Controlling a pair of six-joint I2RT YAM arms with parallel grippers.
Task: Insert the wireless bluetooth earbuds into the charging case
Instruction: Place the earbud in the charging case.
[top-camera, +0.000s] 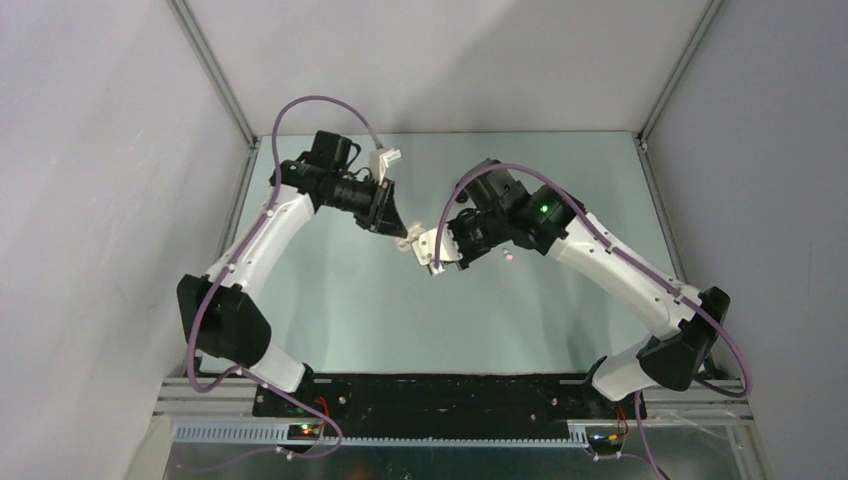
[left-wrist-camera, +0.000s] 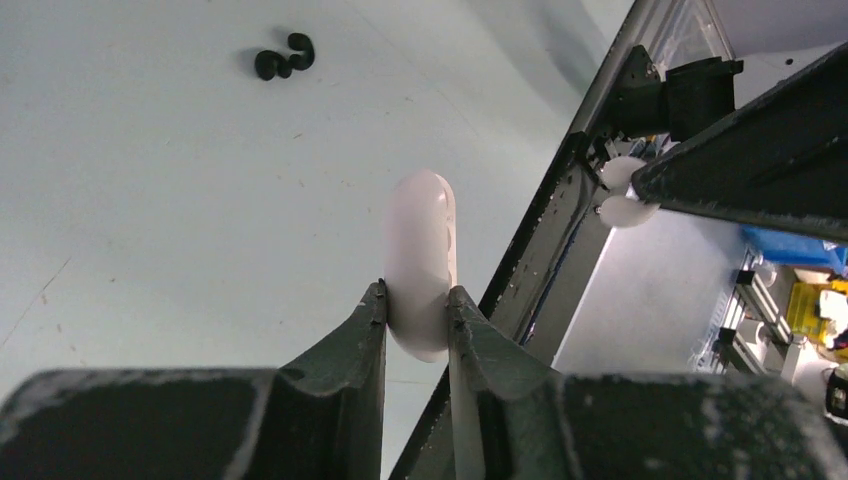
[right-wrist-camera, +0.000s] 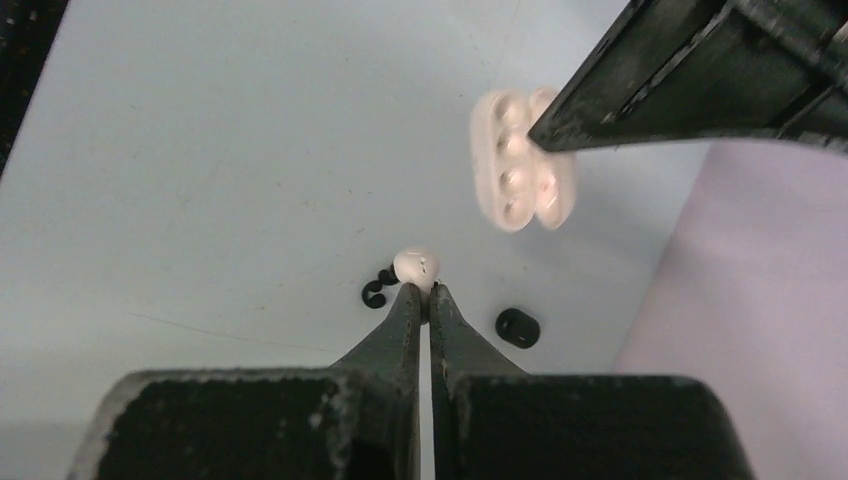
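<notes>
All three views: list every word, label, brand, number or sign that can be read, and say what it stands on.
No text can be read in any view.
white charging case: plain, no print or logo visible.
white earbud: only tiny dark specks, no lettering.

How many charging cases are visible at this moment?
1. The white charging case is clamped in the left gripper, above the table. Others may be hidden from these views.

No legible text, brand, number or sign in any view. Charging case (right-wrist-camera: 512, 170) and white earbud (right-wrist-camera: 415, 266) without readable marking; blue and yellow parts (left-wrist-camera: 790, 245) at right edge of left wrist view too blurred to read.
</notes>
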